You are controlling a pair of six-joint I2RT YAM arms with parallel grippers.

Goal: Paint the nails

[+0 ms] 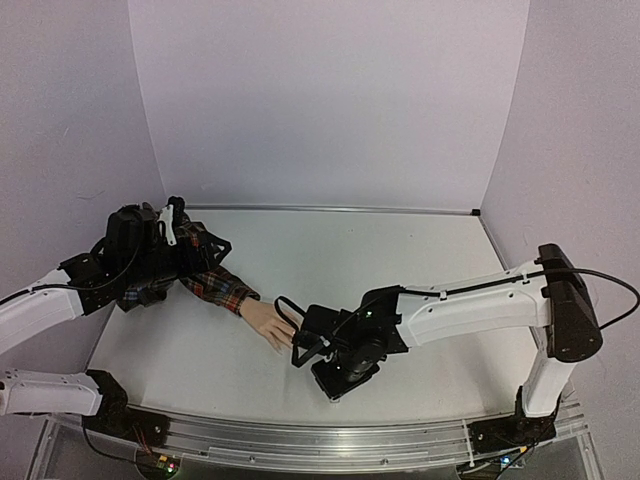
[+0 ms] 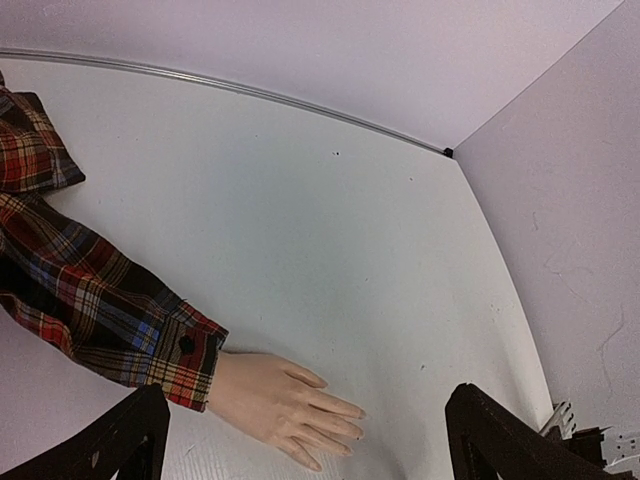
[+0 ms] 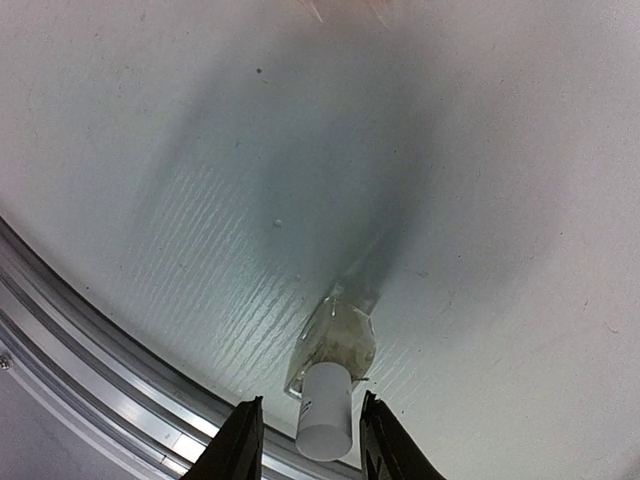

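White cap (image 3: 325,422) between right fingers (image 3: 243,445)

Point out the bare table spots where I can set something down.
Free: the wide stretch between the back rail and the right arm; also the strip between the sleeve and the front rail. Crowded: around the hand, where the right claw sits.

My right claw (image 3: 310,445) is black, the cap (image 3: 325,425) white; the sleeve (image 2: 90,300) is red plaid (blue and yellow threads), the hand (image 2: 275,405) pale peach.
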